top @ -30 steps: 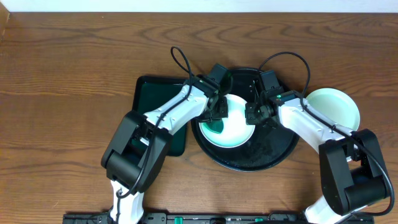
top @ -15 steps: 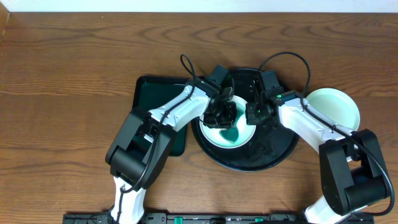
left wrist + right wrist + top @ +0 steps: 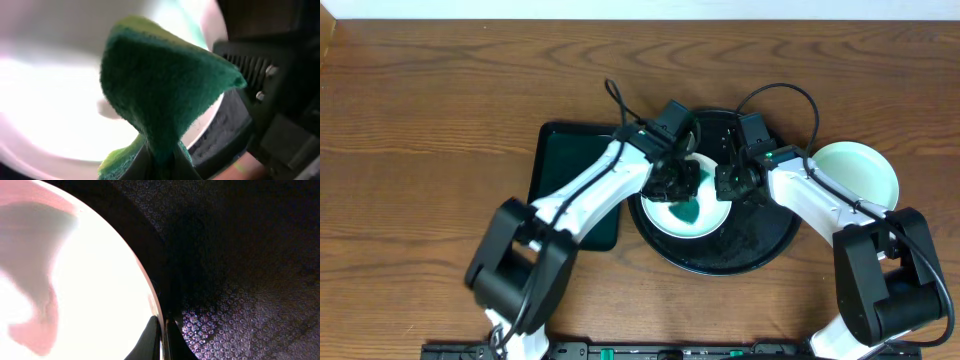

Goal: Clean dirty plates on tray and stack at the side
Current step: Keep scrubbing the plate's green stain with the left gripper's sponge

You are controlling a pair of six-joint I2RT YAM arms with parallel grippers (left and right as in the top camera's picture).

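Note:
A pale plate [image 3: 712, 216] lies on the round black tray [image 3: 752, 240]. My left gripper [image 3: 676, 183] is shut on a folded green sponge [image 3: 688, 209] and holds it above the plate's middle. In the left wrist view the sponge [image 3: 165, 85] bulges out of the shut gripper [image 3: 162, 161] over the bright plate [image 3: 50, 100]. My right gripper [image 3: 728, 183] is shut on the plate's right rim. In the right wrist view the gripper [image 3: 162, 337] pinches the edge of the plate [image 3: 75, 290] above the tray [image 3: 240, 270]. A mint-green plate [image 3: 856, 175] rests on the table to the right of the tray.
A dark rectangular tray [image 3: 568, 165] lies left of the round tray, partly under my left arm. Both arms reach in from the near edge and meet over the tray. Wooden tabletop [image 3: 430, 130] extends to the left and behind.
My left gripper has dragged the sponge from the plate's left part toward its middle, and the left arm's elbow has swung left. The right gripper has held still on the rim.

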